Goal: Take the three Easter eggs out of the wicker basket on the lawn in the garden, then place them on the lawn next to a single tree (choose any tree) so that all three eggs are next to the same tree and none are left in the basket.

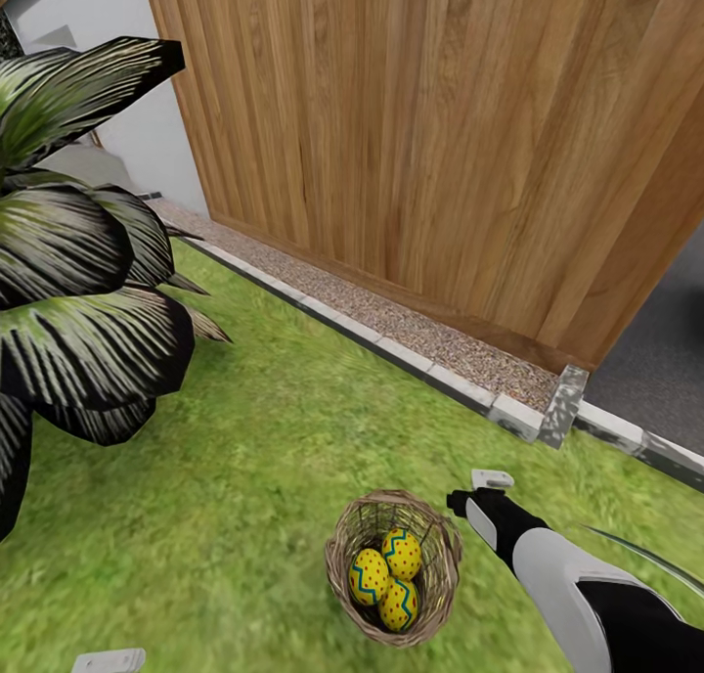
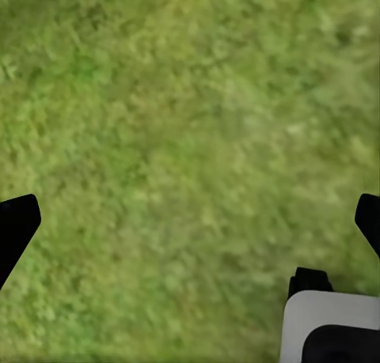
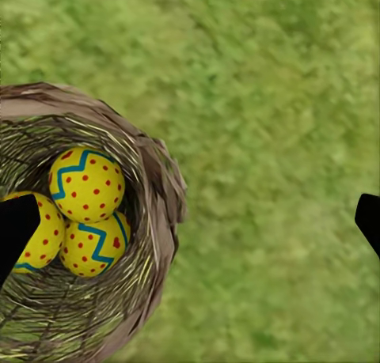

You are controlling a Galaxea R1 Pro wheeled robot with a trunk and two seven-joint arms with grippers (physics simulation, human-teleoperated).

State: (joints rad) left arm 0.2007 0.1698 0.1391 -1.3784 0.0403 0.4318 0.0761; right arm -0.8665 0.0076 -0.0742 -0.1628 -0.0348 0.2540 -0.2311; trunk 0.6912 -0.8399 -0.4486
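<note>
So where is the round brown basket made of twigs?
In the head view the round brown wicker basket sits low on the green lawn, three yellow dotted eggs inside, just left of the right gripper.

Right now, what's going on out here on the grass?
A two-armed robot stands on the lawn over a wicker basket that has all three Easter eggs inside. Its right gripper hovers open just beside the basket, holding nothing. The left gripper is open over bare grass. No egg has been taken out yet.
</note>
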